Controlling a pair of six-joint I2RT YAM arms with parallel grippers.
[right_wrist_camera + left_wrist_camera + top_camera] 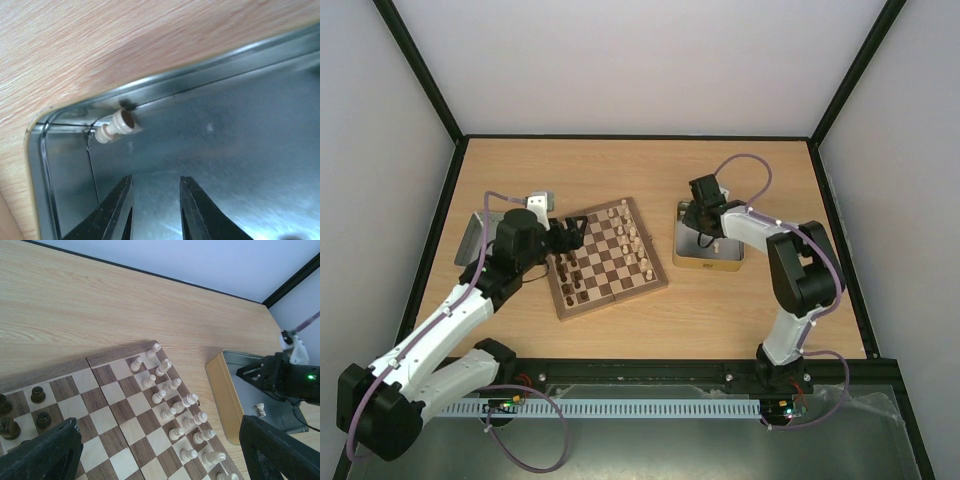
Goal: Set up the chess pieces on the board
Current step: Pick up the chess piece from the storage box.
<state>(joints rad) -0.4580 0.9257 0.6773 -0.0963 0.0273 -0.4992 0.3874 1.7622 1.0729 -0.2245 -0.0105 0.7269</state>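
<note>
bright even light; the board point(120, 354) casts a soft shadow, the tin point(225, 125) blurs with glare.

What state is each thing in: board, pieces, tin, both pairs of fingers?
board: flat, partly set.
cream pieces: upright, two rows on board.
dark pieces: upright on opposite side.
tin: open, two pieces inside.
pieces in tin: lying on their sides.
left fingers: wide open, empty, above board.
right fingers: slightly apart, empty, inside tin.
</note>
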